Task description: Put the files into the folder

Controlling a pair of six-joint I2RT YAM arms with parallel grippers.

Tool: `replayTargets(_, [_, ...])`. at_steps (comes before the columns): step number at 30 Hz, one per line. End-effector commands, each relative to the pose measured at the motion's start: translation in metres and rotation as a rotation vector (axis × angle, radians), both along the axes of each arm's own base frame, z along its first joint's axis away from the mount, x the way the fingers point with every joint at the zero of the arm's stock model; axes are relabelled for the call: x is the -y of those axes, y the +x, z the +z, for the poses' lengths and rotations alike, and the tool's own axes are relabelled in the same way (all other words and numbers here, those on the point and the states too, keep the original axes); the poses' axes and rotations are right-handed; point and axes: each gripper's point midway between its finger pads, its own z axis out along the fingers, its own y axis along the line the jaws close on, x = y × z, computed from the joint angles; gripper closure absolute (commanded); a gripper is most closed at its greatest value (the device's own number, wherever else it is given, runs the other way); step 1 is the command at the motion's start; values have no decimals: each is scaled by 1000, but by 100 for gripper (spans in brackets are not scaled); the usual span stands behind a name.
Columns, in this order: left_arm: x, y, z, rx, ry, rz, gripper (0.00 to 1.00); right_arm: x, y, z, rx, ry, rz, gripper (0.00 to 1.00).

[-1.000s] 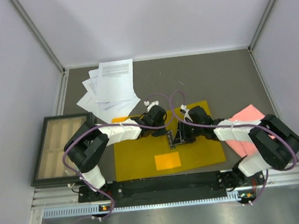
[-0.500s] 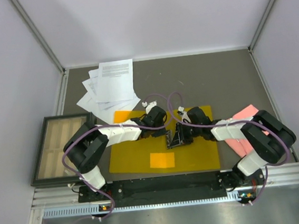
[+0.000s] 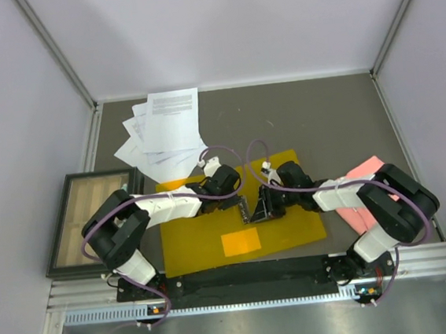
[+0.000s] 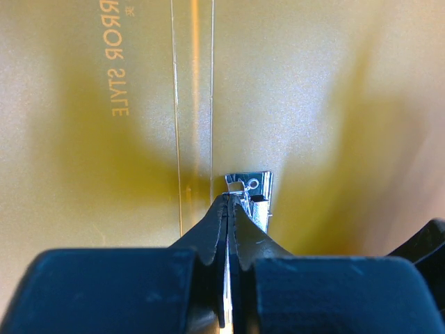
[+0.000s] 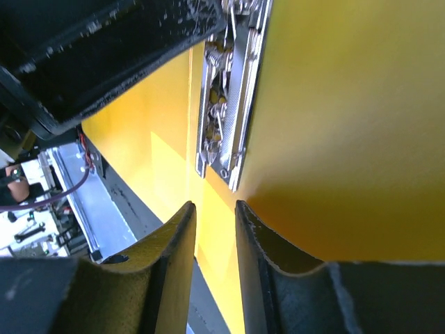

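- Found folder [image 3: 191, 241] lying open and flat near the front edge of the table [image 3: 321, 118], between the two arms. Files [image 3: 168, 125] fanned in a loose pile at far left, almost touching it, none inside yet.
- Noted left gripper [image 4: 228, 209] with jaws pressed together at the end of the clip [image 4: 254, 191]. Seems to nip a thin metal tab, though too little showing between the fingers to be sure.
- Noted right gripper [image 5: 214, 205] with jaws a little spread and nothing seen between them, hovering just beside the clip's other end over the yellow sheet.
- Risk one: losing the tab. Thin, slick metal held by fingertips only; any pull off-axis likely to slide it out and snap the clip back down.
- Risk two: dragging or lifting the whole folder instead of opening the clip. Light plastic, nothing pinning it; probably needs the right gripper pressing down beside the clip.
- Risk three: knocking the grippers together. Both working close at the same small part.
- Risk four: catching a cover edge with the right fingers and flipping it shut over the clip.
- Risk later: scattering the files on pickup. Overlapped, flat on the table, hard to take as one stack; likely to leave sheets behind or crease them.
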Motion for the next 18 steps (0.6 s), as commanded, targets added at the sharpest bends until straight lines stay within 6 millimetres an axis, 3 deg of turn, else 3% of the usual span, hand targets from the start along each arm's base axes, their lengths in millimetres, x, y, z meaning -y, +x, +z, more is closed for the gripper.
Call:
replayTargets(1, [-6,5,12,27,-50,109,100,-21,3,14,40,60,39,71])
replayTargets(18, [-1,2,6,0,-82,123,100,-36,6,10,18,88,75,75])
